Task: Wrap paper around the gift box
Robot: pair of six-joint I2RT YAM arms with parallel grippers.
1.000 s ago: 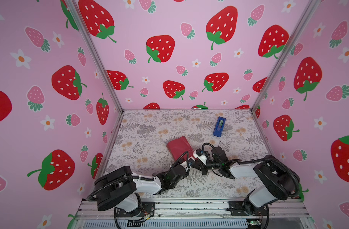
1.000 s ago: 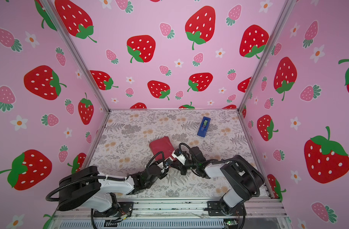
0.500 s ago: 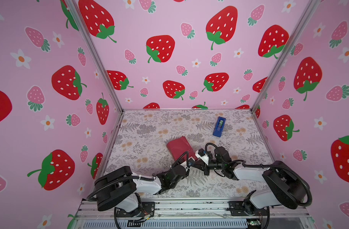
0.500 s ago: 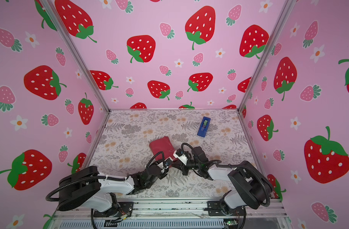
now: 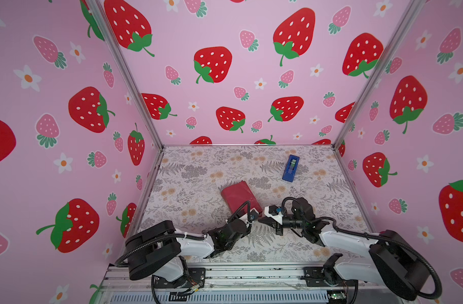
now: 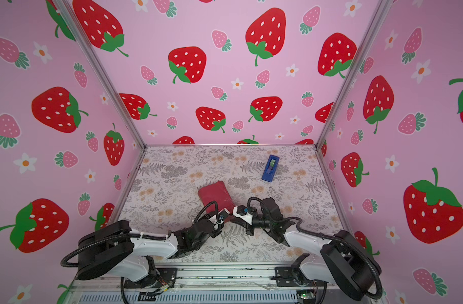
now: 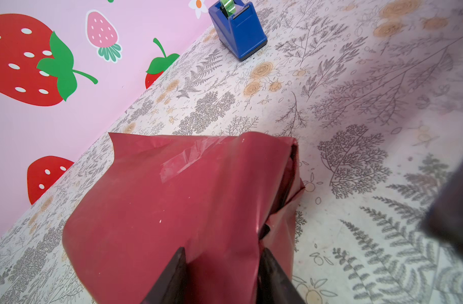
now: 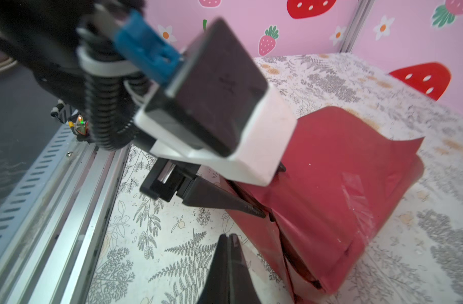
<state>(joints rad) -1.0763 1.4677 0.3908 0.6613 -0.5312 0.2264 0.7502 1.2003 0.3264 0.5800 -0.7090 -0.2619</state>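
The paper point(image 5: 237, 194) is dark maroon and folded round the gift box, a parcel in the middle of the table in both top views. A clear tape strip point(image 7: 183, 160) lies across its top. Of the gift box point(image 7: 292, 155) only dark slivers show at the open side folds. My left gripper point(image 7: 222, 256) is at the parcel's near end, its fingers pressed in on a ridge of paper. My right gripper point(image 8: 229, 238) is shut and empty, its tip over the table just short of the parcel's near corner point(image 8: 275, 218).
A blue tape dispenser point(image 5: 290, 168) stands at the back right of the floral table, well away from the parcel. Pink strawberry walls close in three sides. A metal rail point(image 8: 67, 189) runs along the front edge behind both arms.
My right arm's elbow has swung out to the right and its gripper has drawn back slightly from the parcel. The left gripper and the parcel have not moved.
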